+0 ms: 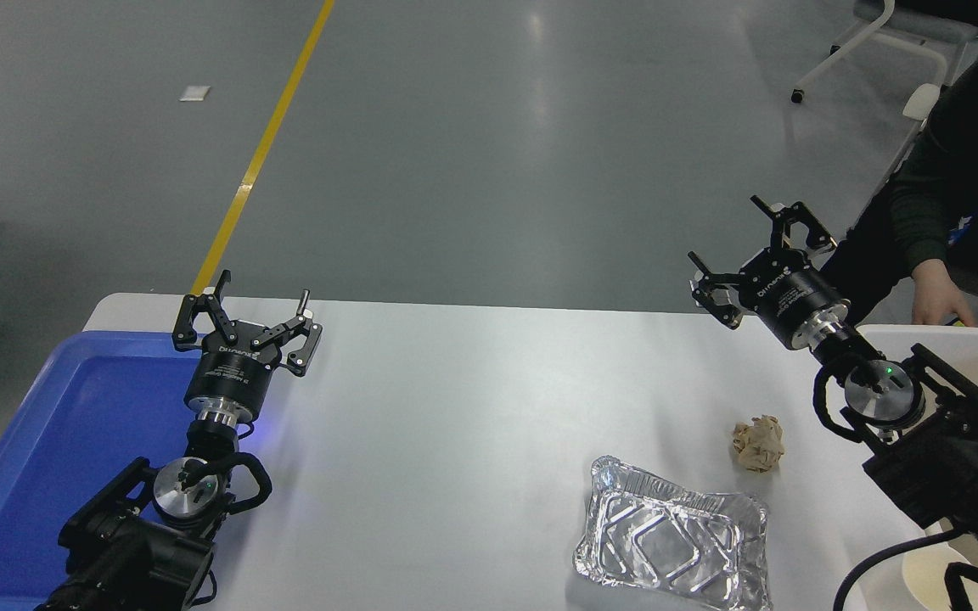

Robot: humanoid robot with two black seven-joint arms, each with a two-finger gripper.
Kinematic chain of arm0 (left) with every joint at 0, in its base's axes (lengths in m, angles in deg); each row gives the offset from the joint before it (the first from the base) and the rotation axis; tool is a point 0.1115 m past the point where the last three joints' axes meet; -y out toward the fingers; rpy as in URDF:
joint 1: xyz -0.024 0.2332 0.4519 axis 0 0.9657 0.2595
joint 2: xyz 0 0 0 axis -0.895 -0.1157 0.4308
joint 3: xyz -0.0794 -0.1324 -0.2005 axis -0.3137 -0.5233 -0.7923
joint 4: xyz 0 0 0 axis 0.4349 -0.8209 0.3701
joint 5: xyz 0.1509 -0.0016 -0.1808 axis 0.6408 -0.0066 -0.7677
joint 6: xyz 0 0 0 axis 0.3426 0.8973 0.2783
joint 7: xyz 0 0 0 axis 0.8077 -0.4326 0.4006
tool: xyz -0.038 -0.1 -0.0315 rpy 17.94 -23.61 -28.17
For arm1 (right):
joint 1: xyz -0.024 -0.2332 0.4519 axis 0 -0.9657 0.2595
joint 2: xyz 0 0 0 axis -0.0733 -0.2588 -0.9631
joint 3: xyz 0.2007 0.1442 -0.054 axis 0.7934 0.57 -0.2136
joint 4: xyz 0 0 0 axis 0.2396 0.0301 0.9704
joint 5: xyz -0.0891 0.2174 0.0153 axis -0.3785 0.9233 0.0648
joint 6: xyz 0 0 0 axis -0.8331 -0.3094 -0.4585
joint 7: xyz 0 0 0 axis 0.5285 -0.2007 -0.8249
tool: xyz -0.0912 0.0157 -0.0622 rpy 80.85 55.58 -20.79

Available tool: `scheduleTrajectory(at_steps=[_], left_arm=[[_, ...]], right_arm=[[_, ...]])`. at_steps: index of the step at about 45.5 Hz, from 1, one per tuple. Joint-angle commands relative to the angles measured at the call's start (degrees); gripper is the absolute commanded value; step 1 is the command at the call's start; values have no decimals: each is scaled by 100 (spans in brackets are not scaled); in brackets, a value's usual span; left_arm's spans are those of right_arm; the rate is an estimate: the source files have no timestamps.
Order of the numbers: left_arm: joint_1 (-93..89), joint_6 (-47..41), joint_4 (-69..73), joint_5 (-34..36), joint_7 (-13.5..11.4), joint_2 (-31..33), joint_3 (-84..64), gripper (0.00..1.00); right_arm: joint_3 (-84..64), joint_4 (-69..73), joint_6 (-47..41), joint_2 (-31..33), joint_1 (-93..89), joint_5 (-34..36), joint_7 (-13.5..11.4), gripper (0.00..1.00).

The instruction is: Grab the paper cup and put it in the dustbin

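So our right gripper [756, 255] is up past the table's far edge, jaws spread wide with nothing in them. The paper cup [935, 577] sits way behind it, down by the arm's base: white, cream inside, rolled rim, half hidden. The dustbin [977, 352] is just right of those jaws. Our left gripper [247, 321] hangs wide open at the blue tray's far right corner.
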Motion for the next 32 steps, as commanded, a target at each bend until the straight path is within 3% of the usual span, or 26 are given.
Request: scheduleTrajectory(at_steps=[1, 18, 32], left_arm=[[0, 4, 0, 0, 0, -2, 4, 99], [0, 4, 9, 0, 0, -2, 4, 99], [0, 4, 0, 0, 0, -2, 4, 99]], right_arm=[[-5, 34, 0, -3, -110, -2, 0, 100], [-14, 165, 26, 76, -57, -2, 0, 100], [-242, 815, 114, 647, 136, -37, -105, 100]])
